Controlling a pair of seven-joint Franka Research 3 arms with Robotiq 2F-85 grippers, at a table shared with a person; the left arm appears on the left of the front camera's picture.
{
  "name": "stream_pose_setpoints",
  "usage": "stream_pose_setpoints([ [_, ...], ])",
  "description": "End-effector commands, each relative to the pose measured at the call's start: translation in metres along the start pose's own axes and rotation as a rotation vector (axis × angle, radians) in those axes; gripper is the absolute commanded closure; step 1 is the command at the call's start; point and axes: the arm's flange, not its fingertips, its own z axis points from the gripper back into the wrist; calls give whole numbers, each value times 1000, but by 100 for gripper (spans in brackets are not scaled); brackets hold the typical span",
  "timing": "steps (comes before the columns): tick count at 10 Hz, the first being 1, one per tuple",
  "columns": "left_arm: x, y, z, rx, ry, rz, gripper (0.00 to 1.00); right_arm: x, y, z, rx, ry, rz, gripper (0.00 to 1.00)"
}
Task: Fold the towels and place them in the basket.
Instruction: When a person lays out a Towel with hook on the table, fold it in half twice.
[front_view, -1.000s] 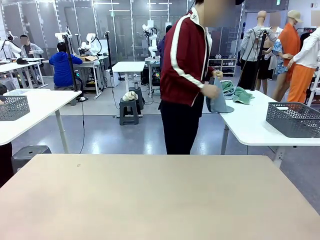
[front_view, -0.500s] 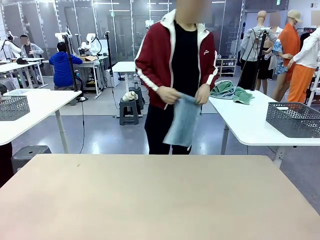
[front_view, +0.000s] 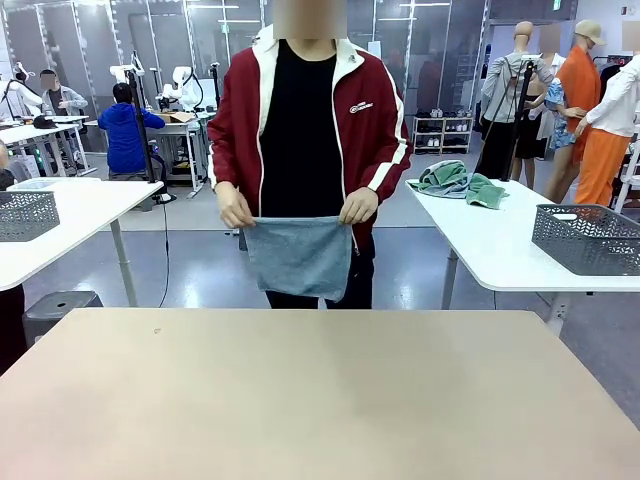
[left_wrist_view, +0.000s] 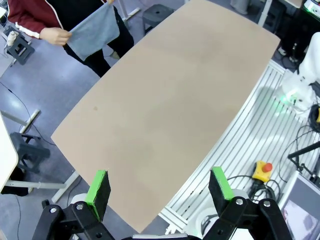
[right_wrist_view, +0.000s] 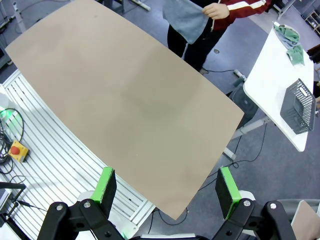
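Front view: person's hands (front_view: 357, 206) hold towel (front_view: 298, 256) spread.

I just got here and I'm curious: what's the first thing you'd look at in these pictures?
A person in a red jacket stands at the far side of the big tan table, holding up a blue-grey towel by its top corners. On the white table to the right lie crumpled towels and a dark basket.
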Motion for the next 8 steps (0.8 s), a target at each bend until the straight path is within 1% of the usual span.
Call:
stream_pose_setpoints([
  [1,2,0,-2,-3,-8,-9,0,-2,3,6,-6,-9,1,0],
  [8,2,0,-2,-3,-8,-9,0,-2,3,6,-6,-9,1,0],
])
